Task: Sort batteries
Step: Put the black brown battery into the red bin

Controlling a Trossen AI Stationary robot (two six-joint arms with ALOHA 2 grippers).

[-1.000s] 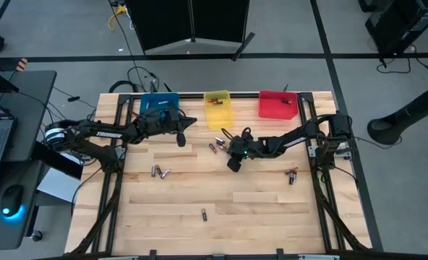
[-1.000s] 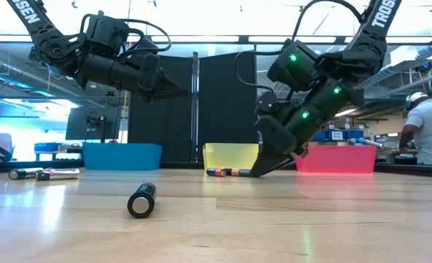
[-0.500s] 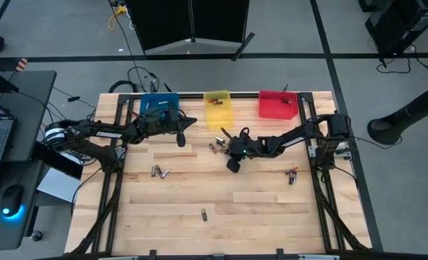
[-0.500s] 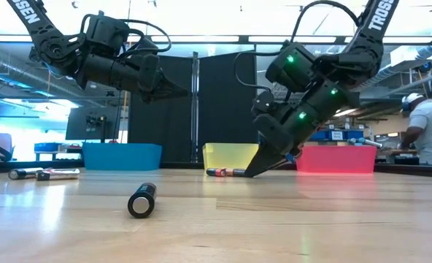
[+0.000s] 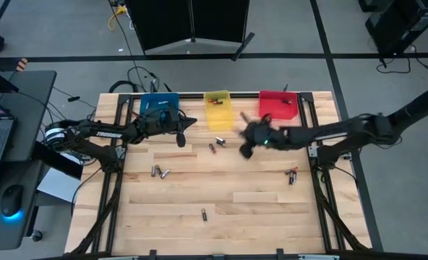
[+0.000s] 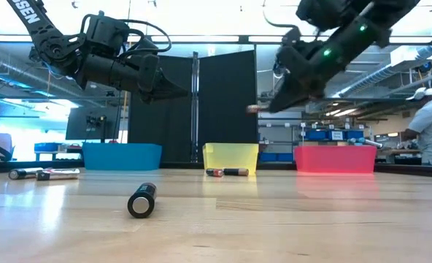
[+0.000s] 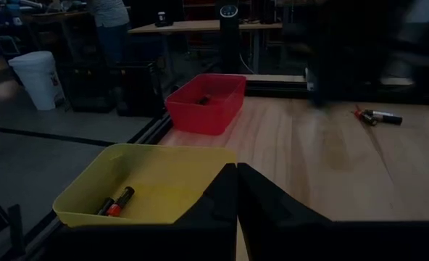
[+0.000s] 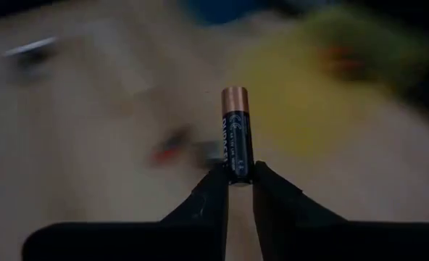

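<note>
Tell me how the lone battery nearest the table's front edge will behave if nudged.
The lone battery is a smooth cylinder lying on its side on the flat table, so it will probably roll sideways. It looks rigid and small, likely light and easily pushed away.

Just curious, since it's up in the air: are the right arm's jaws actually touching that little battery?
Touching. In the right wrist view the right gripper pinches the battery by its lower end, jaws pressed against both sides.
</note>
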